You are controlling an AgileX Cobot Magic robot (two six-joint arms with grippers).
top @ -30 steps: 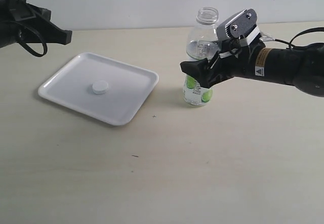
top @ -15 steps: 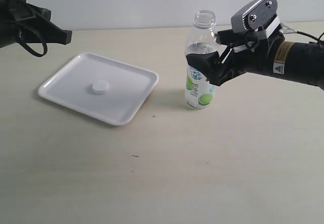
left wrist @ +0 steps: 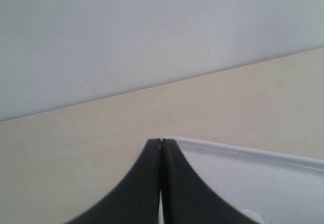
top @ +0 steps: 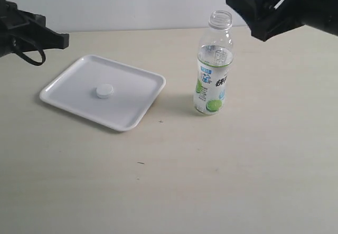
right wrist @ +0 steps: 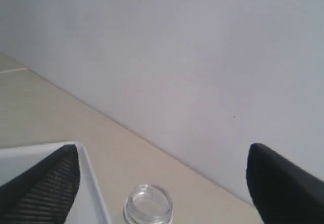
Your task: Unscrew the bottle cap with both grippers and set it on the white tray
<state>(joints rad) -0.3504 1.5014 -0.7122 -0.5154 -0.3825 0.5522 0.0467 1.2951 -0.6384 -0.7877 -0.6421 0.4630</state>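
A bare stretch of pale tabletop (top: 185, 186) fills the foreground. Beyond it, on the left, the white tray (top: 63, 94) lies flat. The bottle cap (top: 104, 91) rests inside it near the middle, clear of the raised rim on every side.

To the right of the tray, and apart from it, the bottle (top: 212, 81) stands upright on the tabletop. Its threaded neck is uncapped and its label with the lime pictures faces the exterior camera.

Farther back and higher up, the right pincer (top: 244, 13) hangs in the air just right of the bottle's mouth. Its two black fingers are spread wide and grip nothing. The right wrist view shows the bottle's open mouth between the two fingers, touched by neither.

At the far left edge of the exterior view, the left pincer (left wrist: 161, 145) hovers near the tray's far corner, well apart from the bottle. Its fingers are pressed flat together with nothing between them, and the left wrist view looks past their tips onto the tray's rim. A plain pale wall (top: 132, 4) rises behind the tabletop.
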